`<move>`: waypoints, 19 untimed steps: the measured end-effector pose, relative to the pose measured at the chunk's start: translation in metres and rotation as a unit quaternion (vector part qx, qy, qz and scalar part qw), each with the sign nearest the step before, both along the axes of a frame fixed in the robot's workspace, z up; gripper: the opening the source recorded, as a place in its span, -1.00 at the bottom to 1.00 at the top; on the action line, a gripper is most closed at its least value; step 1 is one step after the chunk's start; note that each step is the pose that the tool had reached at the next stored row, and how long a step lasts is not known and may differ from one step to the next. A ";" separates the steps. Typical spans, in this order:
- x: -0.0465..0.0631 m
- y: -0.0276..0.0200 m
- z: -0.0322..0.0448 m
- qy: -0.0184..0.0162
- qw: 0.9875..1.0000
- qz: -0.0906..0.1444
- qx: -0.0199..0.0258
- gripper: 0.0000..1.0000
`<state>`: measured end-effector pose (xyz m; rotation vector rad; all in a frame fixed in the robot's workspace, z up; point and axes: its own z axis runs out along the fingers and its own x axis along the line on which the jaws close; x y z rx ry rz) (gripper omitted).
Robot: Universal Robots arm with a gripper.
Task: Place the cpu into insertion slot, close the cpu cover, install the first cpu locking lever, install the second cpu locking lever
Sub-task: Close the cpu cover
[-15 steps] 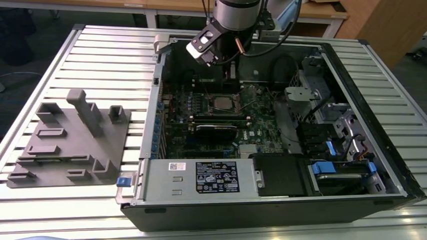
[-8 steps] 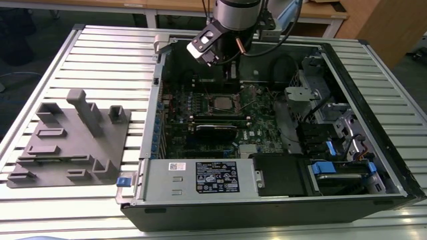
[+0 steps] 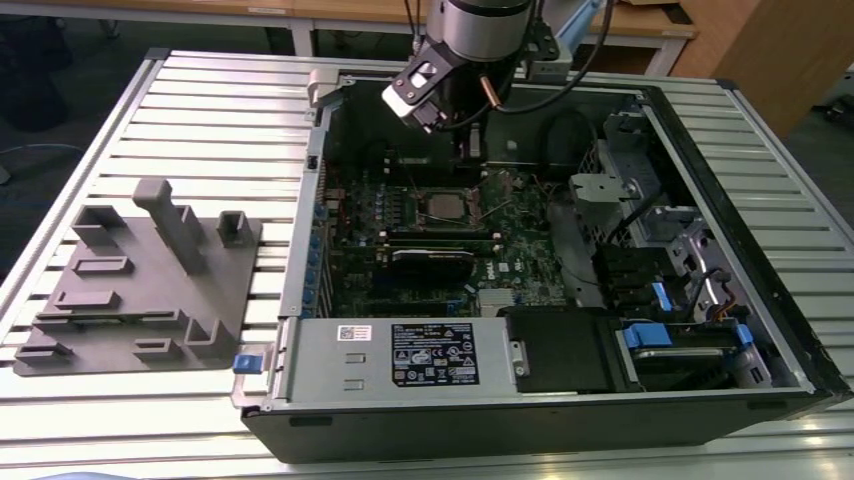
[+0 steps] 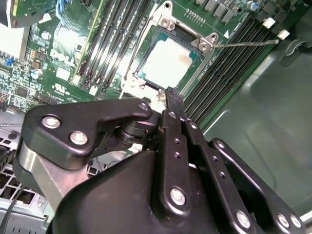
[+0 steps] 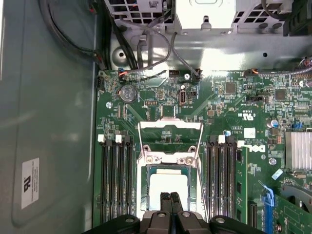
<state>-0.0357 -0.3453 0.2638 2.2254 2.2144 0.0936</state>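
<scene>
Slatted alu table with an open PC case lying on its side. A grey moulded fixture sits just beside the case, on the exterior view's left. The arm hangs over the far end of the case, above the green motherboard.

Task item: the cpu sits flat in the insertion slot, silver top up. The slot's metal rim shows along both sides of it. The cpu cover looks swung up & back from the screw-side edge of the slot, not down over the chip. Board shows thru its window. A thin lever wire juts from a slot corner across the black memory slots.

End effector: the gripper has its fingers pressed together w/ nothing btwn them. In the first wrist view the tips are over the chip edge opposite the cover. Contact w/ the chip: can't tell.

Also noted: a coin cell on the board beyond the cover, a cable bundle along the case wall, and a labelled silver box at the near end of the case.
</scene>
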 end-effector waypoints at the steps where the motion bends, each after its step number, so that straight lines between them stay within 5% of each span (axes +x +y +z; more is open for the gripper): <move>1: 0.001 0.0000 0.0000 0.000 1.000 0.000 0.000 -0.79; 19: 0.001 0.0001 0.0062 0.000 1.000 0.000 0.000 -0.79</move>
